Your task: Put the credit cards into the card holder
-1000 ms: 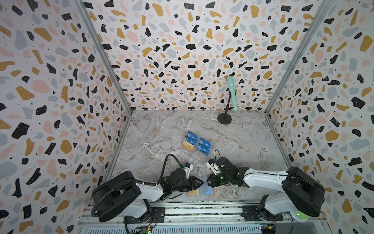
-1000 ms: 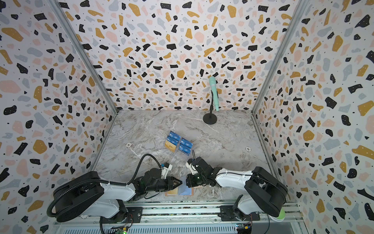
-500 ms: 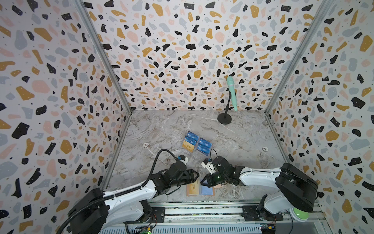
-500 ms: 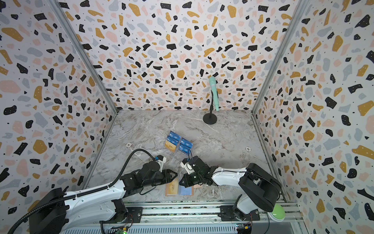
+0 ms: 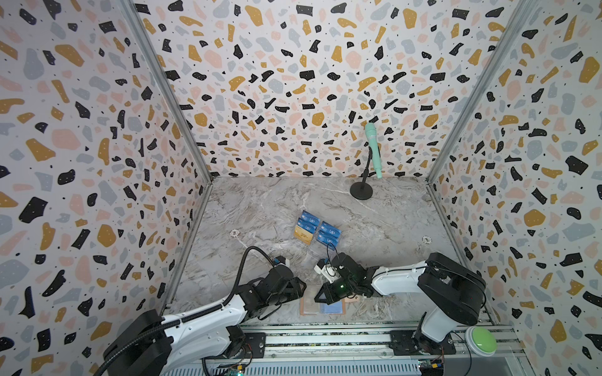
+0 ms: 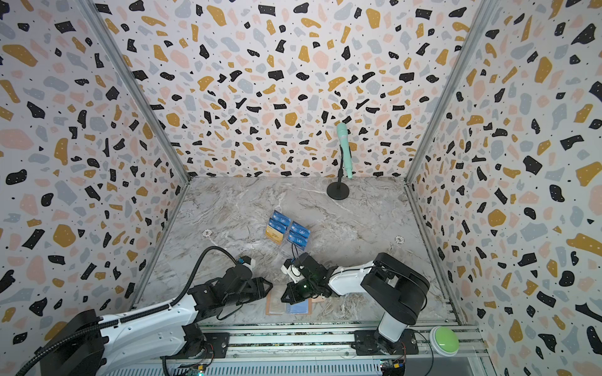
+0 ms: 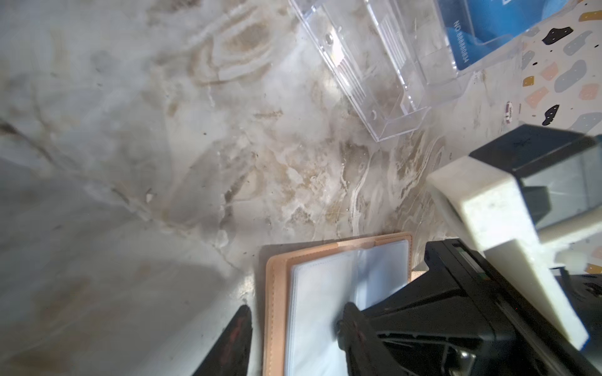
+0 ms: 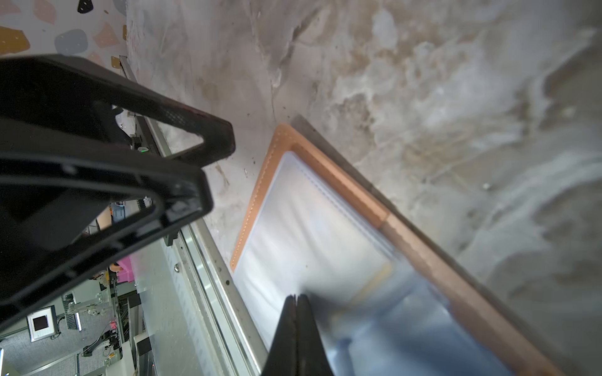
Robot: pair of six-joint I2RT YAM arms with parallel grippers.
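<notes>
The salmon-pink card holder [image 5: 309, 306] [image 6: 275, 306] lies open near the table's front edge, with a blue credit card [image 5: 333, 307] in its right sleeve. More credit cards [image 5: 317, 229] [image 6: 288, 229], blue and gold, stand in a clear acrylic stand [image 7: 374, 65]. My left gripper [image 5: 303, 286] [image 7: 294, 325] is open over the holder's [image 7: 277, 293] left edge. One finger is over the table and the other over the clear sleeves. My right gripper [image 5: 318, 296] [image 8: 296, 301] is shut with nothing between its fingers. Its tip is low over the holder's [image 8: 260, 182] sleeves near the fold.
A mint microphone [image 5: 372, 146] on a black round-based stand is at the back right. A green button [image 5: 481, 338] sits on the front rail at the right. Two small white rings [image 5: 234, 232] [image 5: 426, 240] lie on the marble. The rail runs right by the holder's front edge.
My right gripper has slid left over the open holder. My left gripper has drawn back a little to the left, and its arm now stretches out lower from the front left.
</notes>
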